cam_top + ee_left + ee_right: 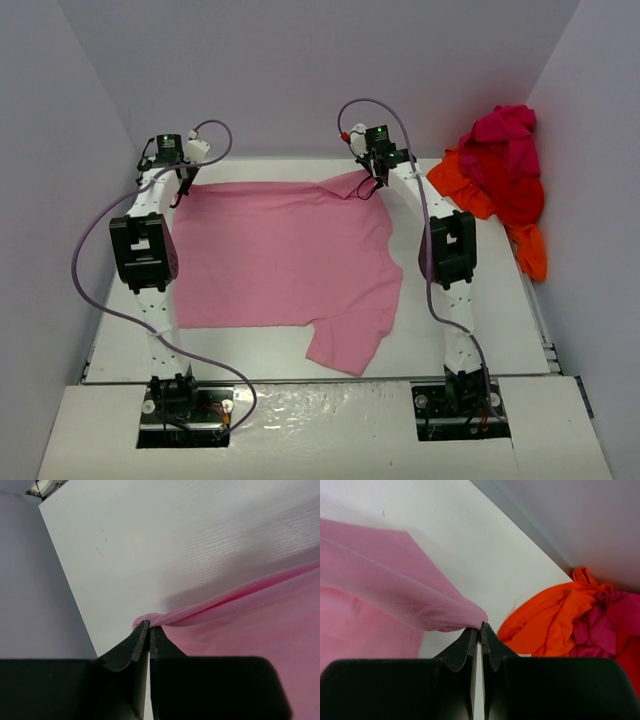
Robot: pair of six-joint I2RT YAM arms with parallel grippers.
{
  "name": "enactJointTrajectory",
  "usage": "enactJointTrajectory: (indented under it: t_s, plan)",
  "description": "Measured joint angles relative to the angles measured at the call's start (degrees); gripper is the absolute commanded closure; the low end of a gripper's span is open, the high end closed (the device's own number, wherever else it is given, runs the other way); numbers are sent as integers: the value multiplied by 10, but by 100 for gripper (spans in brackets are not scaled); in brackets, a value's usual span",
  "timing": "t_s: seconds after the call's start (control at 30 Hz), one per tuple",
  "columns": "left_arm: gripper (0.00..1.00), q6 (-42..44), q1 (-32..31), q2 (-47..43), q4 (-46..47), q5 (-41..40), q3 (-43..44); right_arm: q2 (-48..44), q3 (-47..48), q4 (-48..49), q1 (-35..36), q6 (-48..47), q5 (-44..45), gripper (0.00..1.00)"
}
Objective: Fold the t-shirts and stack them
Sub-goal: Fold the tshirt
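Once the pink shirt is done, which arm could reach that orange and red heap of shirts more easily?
Probably the right. The right gripper pinches the pink t-shirt at its far corner, near the heap; the left gripper holds the opposite far corner, across the shirt.

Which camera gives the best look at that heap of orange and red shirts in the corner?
The top external view: the whole heap shows there, with nothing in front of it. The right wrist view catches only part of it, cut off by the picture's edge, and the left wrist view shows none of it.

A robotics lab cell — blank pale walls (300,70) boxing in a white table (515,330), arms (145,250) bolted on.
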Motion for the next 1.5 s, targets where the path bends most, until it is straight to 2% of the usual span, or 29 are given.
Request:
enactJointTrajectory:
  t_s: [0.33, 0.5, 0.8, 1.13, 1.37, 1.5]
  plan:
    - [100, 1, 0, -132, 26, 26, -149, -188, -173, -8, 39, -19, 0, 100]
    - [100, 4, 0, -198, 30, 46, -205, -239, -221, -18, 64, -26, -1, 100]
    - [100, 42, 0, -256, 8, 77, -300, -258, -319, -85, 105, -33, -3, 100]
    - [100, 89, 29, -262, -26, 104, -373, -261, -382, -175, 120, -45, -37, 100]
    - [100, 90, 64, -261, -26, 115, -377, -277, -389, -190, 117, -44, -48, 100]
    - [100, 88, 72, -260, -19, 115, -377, -293, -363, -191, 106, -44, -49, 100]
